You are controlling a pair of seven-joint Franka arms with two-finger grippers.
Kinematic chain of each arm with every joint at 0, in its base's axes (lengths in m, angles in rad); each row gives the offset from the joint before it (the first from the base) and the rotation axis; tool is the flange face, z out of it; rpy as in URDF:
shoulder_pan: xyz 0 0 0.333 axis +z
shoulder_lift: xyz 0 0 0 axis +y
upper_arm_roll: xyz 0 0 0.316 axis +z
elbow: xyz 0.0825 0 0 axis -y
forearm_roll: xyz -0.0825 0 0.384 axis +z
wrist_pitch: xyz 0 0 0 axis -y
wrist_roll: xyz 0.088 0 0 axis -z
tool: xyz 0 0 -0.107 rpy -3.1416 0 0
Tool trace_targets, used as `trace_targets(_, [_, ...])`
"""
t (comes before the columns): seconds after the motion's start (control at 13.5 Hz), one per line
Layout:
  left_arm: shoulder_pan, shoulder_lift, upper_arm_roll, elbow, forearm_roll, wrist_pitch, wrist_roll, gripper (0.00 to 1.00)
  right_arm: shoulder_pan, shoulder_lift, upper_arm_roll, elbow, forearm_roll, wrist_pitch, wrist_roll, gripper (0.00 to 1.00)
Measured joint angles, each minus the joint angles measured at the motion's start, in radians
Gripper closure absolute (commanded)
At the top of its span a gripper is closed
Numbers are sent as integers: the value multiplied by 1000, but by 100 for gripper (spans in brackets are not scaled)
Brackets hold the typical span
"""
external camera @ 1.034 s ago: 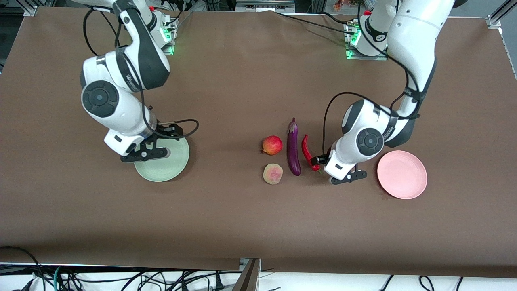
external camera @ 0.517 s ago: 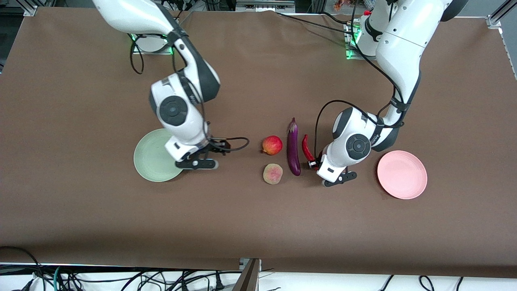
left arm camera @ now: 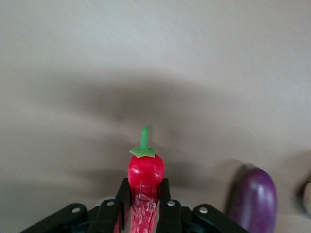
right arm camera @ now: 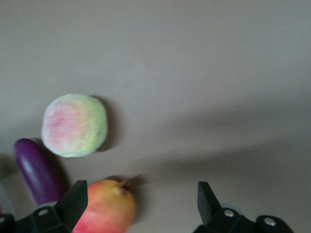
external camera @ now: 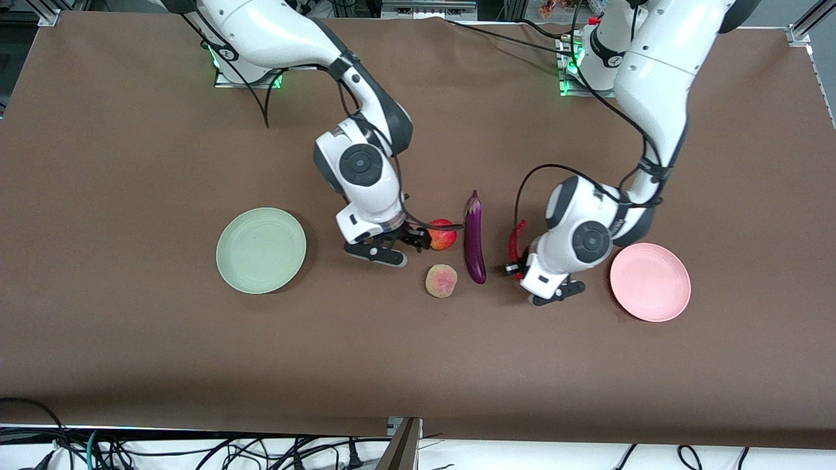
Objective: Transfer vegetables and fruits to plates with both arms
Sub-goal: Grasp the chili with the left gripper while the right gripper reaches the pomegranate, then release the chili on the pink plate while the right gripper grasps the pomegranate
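Observation:
My left gripper [external camera: 516, 264] [left arm camera: 145, 194] is shut on the red chili pepper [external camera: 517, 238] [left arm camera: 146, 170], and its green stem end sticks out past the fingers, just off the table between the eggplant and the pink plate [external camera: 650, 282]. The purple eggplant [external camera: 475, 238] [left arm camera: 253, 199] [right arm camera: 36, 170] lies on the table. My right gripper [external camera: 415, 240] [right arm camera: 141, 194] stands open, well above the table beside the red-yellow pomegranate [external camera: 443, 235] [right arm camera: 104, 206], which sits close to one finger. The pale greenish fruit [external camera: 441, 281] [right arm camera: 74, 125] lies nearer the front camera than the pomegranate. The green plate [external camera: 261, 250] holds nothing.
Brown cloth covers the table [external camera: 163, 352]. The pomegranate, pale fruit and eggplant lie close together between the two grippers. Black cables hang off both wrists.
My right arm swung from over the green plate across to the pomegranate. My left gripper closed on the chili pepper and tipped it up off the table.

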Motion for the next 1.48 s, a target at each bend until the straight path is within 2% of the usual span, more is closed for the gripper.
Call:
trace_targets(0.3, [176, -46, 17, 56, 13, -162, 281, 90, 61, 55, 0, 19, 0, 85, 166, 0])
trace_targets(0.37, [206, -47, 25, 72, 43, -180, 344, 87, 72, 64, 0, 22, 0, 93, 190, 0])
trace_targets(0.59, [264, -45, 44, 94, 142, -200, 496, 86, 97, 88, 0, 26, 0, 115, 237, 0])
trace_targets(0.66, [282, -37, 44, 94, 152, -201, 541, 75, 104, 96, 0, 27, 0, 124, 241, 0])
trace_targets(0.74, [294, -26, 45, 94, 152, -201, 577, 35, 109, 104, 0, 28, 0, 130, 243, 0])
trace_targets(0.81, [301, -14, 45, 94, 152, -201, 599, 0, 110, 110, 0, 28, 0, 135, 244, 1])
trace_targets(0.89, [303, -4, 44, 94, 152, -200, 610, 0, 111, 115, 0, 28, 0, 140, 244, 3])
trace_targets(0.96, [302, 1, 43, 94, 152, -200, 611, 0, 111, 118, -1, 29, 0, 143, 244, 16])
trace_targets(1.11, [299, 1, 39, 100, 152, -200, 611, 0, 111, 124, -2, 31, -3, 143, 244, 52])
trace_targets(1.26, [296, 0, 29, 106, 152, -201, 611, 0, 111, 124, -4, 35, -13, 143, 243, 78])
trace_targets(1.33, [293, 0, 23, 107, 152, -201, 611, 0, 111, 125, -5, 35, -15, 143, 242, 87])
trace_targets(1.48, [288, 0, -5, 107, 152, -212, 608, 0, 110, 125, -7, 38, -16, 143, 237, 90])
